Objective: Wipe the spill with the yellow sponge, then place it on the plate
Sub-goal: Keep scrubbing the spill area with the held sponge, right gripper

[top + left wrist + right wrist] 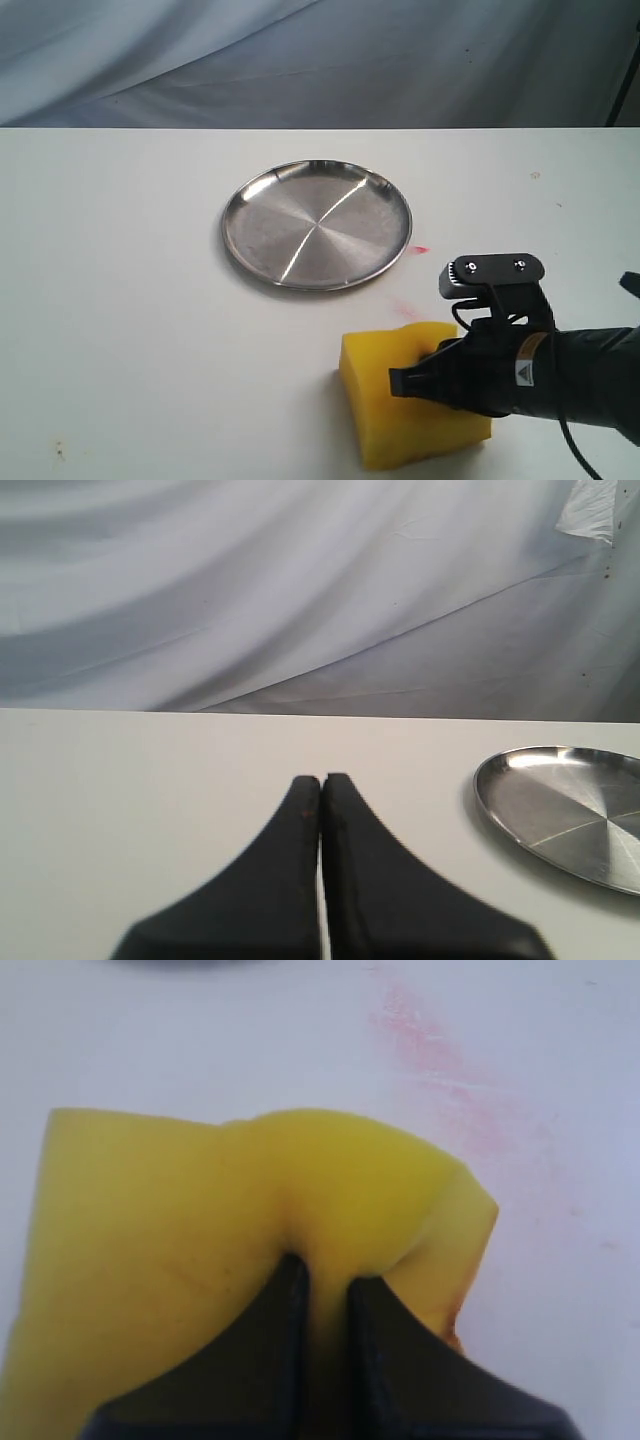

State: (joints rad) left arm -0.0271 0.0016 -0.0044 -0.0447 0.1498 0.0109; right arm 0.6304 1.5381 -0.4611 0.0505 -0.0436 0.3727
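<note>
The yellow sponge rests on the white table near the front, right of centre, and fills much of the right wrist view. My right gripper is shut on the sponge, its jaws pinching a fold of foam. The steel plate lies behind the sponge, apart from it, and its rim shows in the left wrist view. No pale tan-yellow spill is visible; the sponge may cover it. My left gripper is shut and empty above bare table; it does not show in the exterior view.
Small pink-red smears mark the table: one by the plate's right rim, a fainter one just behind the sponge. A grey cloth backdrop hangs past the table's far edge.
</note>
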